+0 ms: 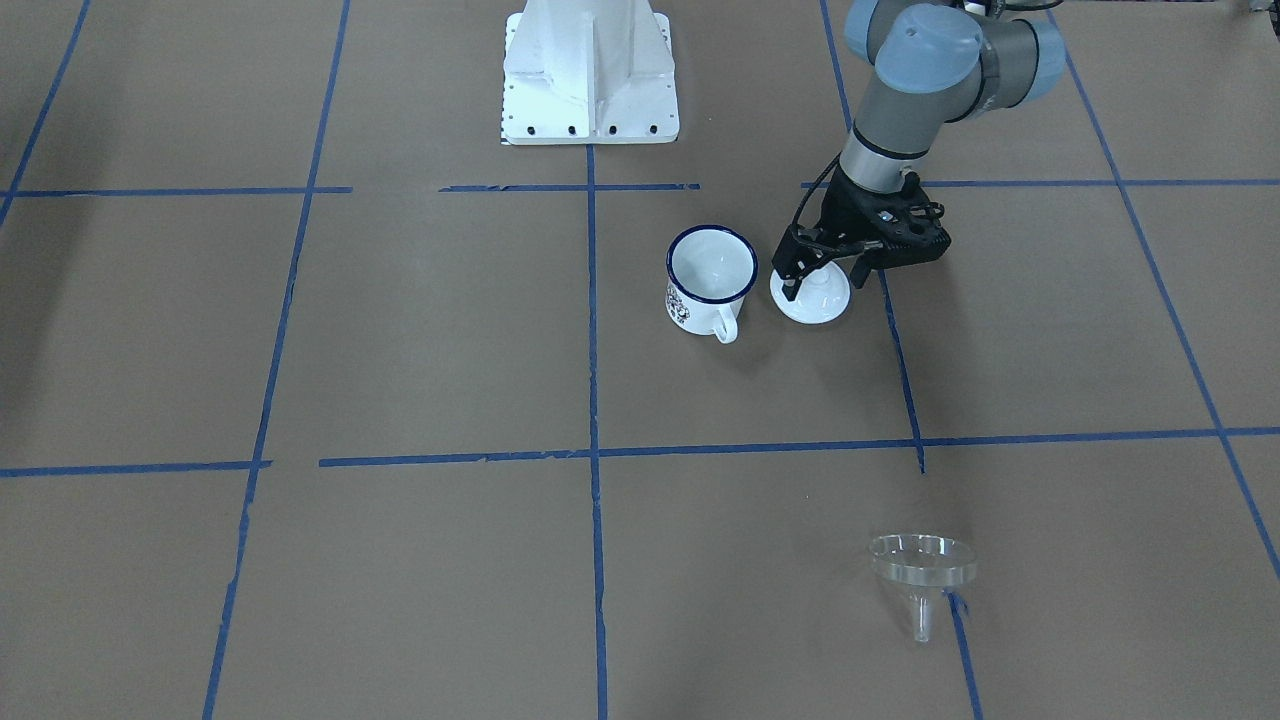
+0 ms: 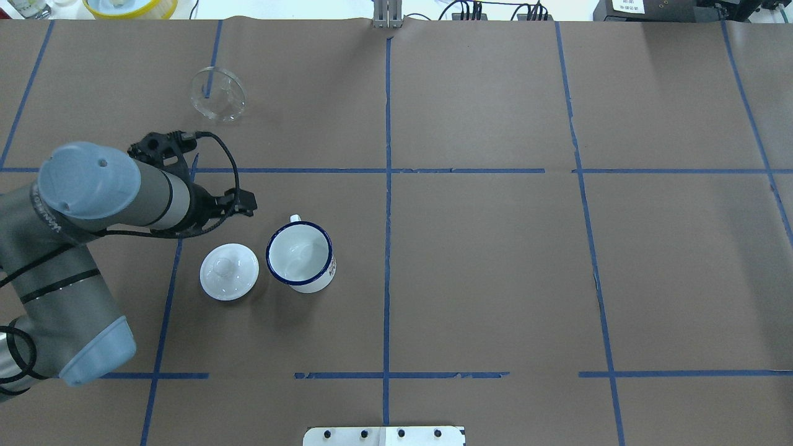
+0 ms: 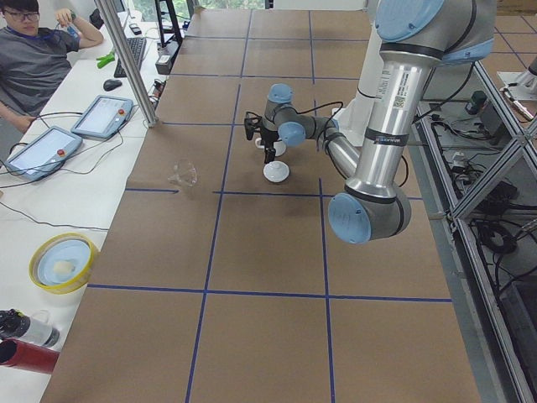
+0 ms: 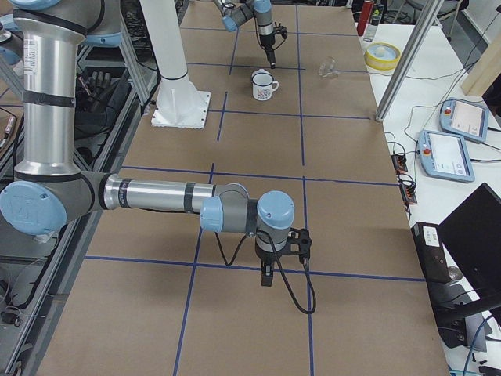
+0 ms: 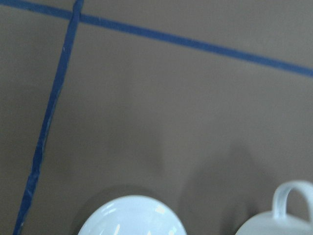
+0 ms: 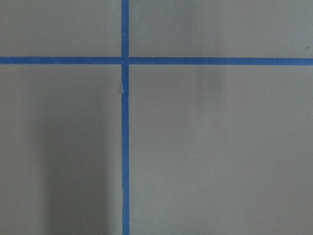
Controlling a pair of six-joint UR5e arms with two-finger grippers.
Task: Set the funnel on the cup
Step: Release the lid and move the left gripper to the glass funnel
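The clear funnel (image 1: pixel 922 560) lies on its side, far from the robot on its left side, and also shows in the overhead view (image 2: pixel 218 93). The white cup (image 1: pixel 712 268) with a dark blue rim stands upright and uncovered near the table's middle (image 2: pixel 300 254). My left gripper (image 1: pixel 824 280) is open and empty, just above the white knobbed lid (image 1: pixel 812 303) that lies beside the cup. My right gripper (image 4: pixel 266 276) hangs over bare table at the robot's right end. It is open.
The white lid (image 2: pixel 229 271) lies just left of the cup. The robot's white base plate (image 1: pixel 590 70) stands at the near edge. A yellow bowl (image 3: pixel 60 262), pendants and a seated operator (image 3: pixel 33 50) are beyond the far edge. A metal post (image 3: pixel 134 63) stands there.
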